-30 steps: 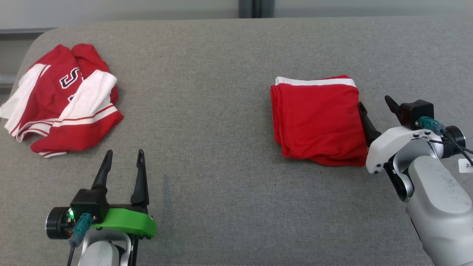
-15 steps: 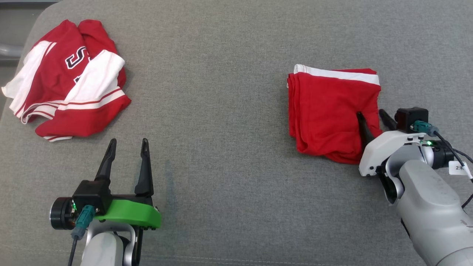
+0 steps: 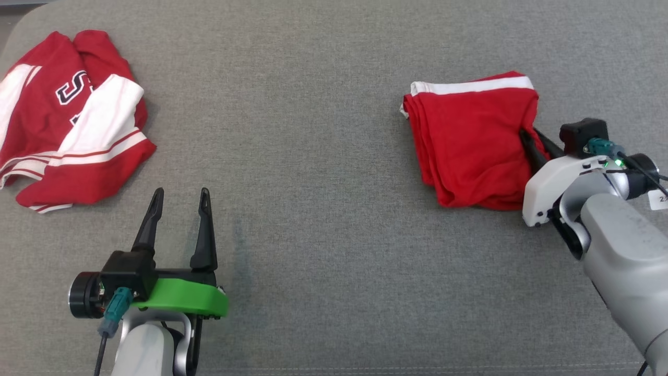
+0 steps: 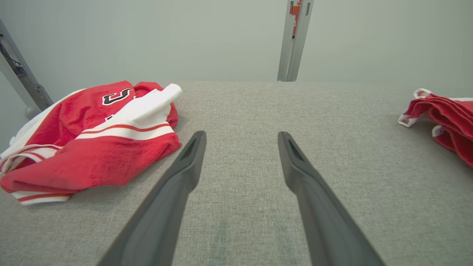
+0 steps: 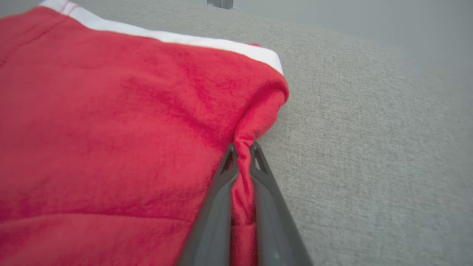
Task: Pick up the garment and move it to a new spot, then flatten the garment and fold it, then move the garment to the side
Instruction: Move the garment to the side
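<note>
A grey fabric-covered table (image 3: 313,219) fills the head view. At about two o'clock lies the task's garment, a red shirt with a white band (image 3: 467,141), already folded into a thick, roughly square stack, with the white band along its twelve o'clock edge. The right gripper (image 3: 528,134) reaches in from three o'clock and is clamped narrowly on a ridge of red cloth at the stack's three o'clock edge; the right wrist view shows that ridge pinched between its two dark fingers. The left gripper (image 3: 181,193) hovers at seven o'clock with its fingers spread wide and nothing between them. A crumpled red-and-white jersey (image 3: 68,130) sits apart at ten o'clock. The step in hand appears to be sliding the folded stack aside. The pinch may catch only some layers, so the pull should be low, slow and straight toward three o'clock, letting the stack glide flat rather than lifting it, which could spill the folds open.
</note>
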Tool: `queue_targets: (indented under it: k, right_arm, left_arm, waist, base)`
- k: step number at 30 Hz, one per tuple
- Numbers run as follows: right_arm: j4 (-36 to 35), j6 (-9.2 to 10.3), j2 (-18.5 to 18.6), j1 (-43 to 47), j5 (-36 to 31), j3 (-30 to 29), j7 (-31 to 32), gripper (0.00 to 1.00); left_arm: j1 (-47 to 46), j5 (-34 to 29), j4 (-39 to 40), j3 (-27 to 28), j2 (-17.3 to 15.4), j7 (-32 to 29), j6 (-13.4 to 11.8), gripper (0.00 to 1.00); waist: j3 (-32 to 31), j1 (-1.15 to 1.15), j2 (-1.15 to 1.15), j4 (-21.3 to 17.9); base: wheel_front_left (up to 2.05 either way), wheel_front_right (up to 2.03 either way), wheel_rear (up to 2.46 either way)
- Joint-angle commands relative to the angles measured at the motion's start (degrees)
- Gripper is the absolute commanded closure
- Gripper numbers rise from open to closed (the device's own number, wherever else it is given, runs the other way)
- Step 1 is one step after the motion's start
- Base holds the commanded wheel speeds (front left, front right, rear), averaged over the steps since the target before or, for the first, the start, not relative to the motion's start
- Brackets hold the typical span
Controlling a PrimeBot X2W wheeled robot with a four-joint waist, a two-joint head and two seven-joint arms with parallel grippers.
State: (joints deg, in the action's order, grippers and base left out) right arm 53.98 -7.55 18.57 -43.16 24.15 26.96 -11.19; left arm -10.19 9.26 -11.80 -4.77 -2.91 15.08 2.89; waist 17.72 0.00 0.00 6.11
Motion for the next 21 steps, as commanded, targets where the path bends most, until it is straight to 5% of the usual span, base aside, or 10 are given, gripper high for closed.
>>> queue_targets:
  k: [1, 21]
  right_arm:
    - [-0.6, 0.11, 1.5, -1.6, 0.6, 1.0, 0.2, 1.00]
    - [-5.5, 0.11, 23.1, -16.4, 5.6, 10.1, 2.7, 1.00]
  left_arm:
    - [-1.5, -0.8, 0.4, 0.2, 0.0, 0.1, -0.2, 0.00]
    - [-5.6, -4.4, 7.2, -0.5, -0.7, 0.1, 0.8, 0.00]
  waist:
    - [1.7, 0.00, 0.00, -1.5]
    - [12.5, 0.00, 0.00, -9.1]
  base:
    - [0.00, 0.00, 0.00]
    - [0.00, 0.00, 0.00]
